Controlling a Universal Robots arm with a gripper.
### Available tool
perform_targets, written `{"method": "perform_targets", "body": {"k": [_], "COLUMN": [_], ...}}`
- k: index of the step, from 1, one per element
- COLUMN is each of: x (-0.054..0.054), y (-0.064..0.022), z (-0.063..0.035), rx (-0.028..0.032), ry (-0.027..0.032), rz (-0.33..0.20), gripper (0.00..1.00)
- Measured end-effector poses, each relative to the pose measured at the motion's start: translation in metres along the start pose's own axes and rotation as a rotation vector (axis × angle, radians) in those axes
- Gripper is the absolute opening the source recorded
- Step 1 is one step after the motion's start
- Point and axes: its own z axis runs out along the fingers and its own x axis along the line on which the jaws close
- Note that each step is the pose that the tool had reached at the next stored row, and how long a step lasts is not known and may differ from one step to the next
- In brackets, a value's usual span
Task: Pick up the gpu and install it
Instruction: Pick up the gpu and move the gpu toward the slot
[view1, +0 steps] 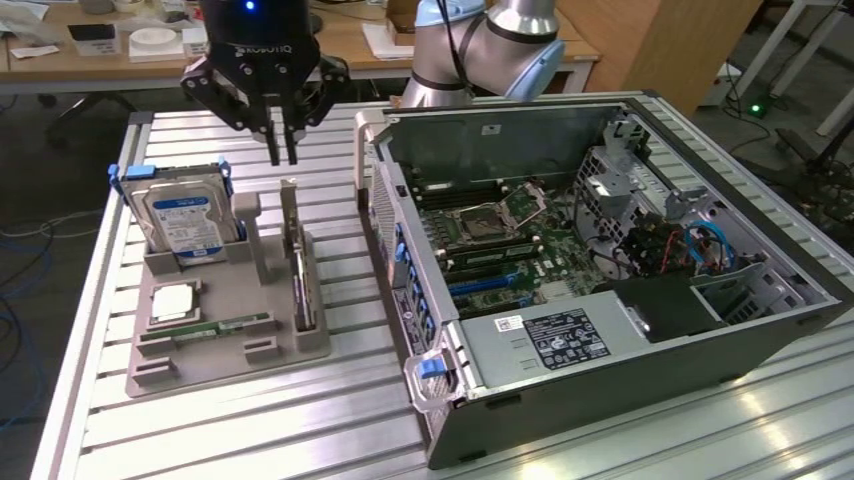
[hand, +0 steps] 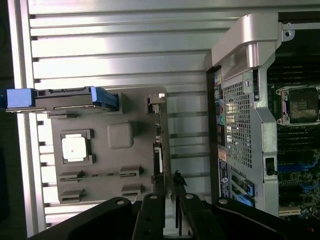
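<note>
In the exterior view, the gripper (view1: 283, 157) hangs in the air over the far end of a grey holder (view1: 214, 372) that lies on the slatted metal table (view1: 267, 425). Its two fingers point straight down and stand only slightly apart, with a thin gap between the tips and nothing clamped in it. The gpu (view1: 302, 285) stands on its long edge in a slot along the holder's side nearest the open computer case (view1: 601, 260). Its silver bracket end is up and just below the fingertips, not touching them. A hard drive (view1: 180, 225) with a blue label stands upright at the holder's far corner toward the exterior view's left, and a memory stick (view1: 220, 326) stands on its long edge in slotted supports and a square processor chip (view1: 174, 302) lies flat in its recess. In the wrist view, the gripper (hand: 171, 200) looks down on the gpu (hand: 160, 150), which shows edge-on as a thin dark strip running along the holder (hand: 120, 167). The strip lines up with the narrow gap between the fingers. The hard drive (hand: 55, 97) sits at the opposite corner, and the computer case (hand: 240, 115) stands just beside the holder on the table (hand: 115, 50).
</note>
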Motion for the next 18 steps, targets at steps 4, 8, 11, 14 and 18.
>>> {"method": "perform_targets", "body": {"k": [4, 8, 11, 14, 18], "x": [0.0, 0.0007, 0.0015, 0.0017, 0.0017], "y": [0.0, -0.0017, -0.0064, -0.007, -0.007], "z": [0.0, -0.0001, 0.0001, 0.0002, 0.0006], "rx": [0.0, 0.0, -0.0001, -0.0002, -0.0011], "ry": [0.0, 0.0001, 0.0004, 0.0004, 0.0025], "rz": [0.0, -0.002, -0.006, -0.008, -0.048], "gripper": [0.35, 0.64, 0.71, 0.71, 0.71]}}
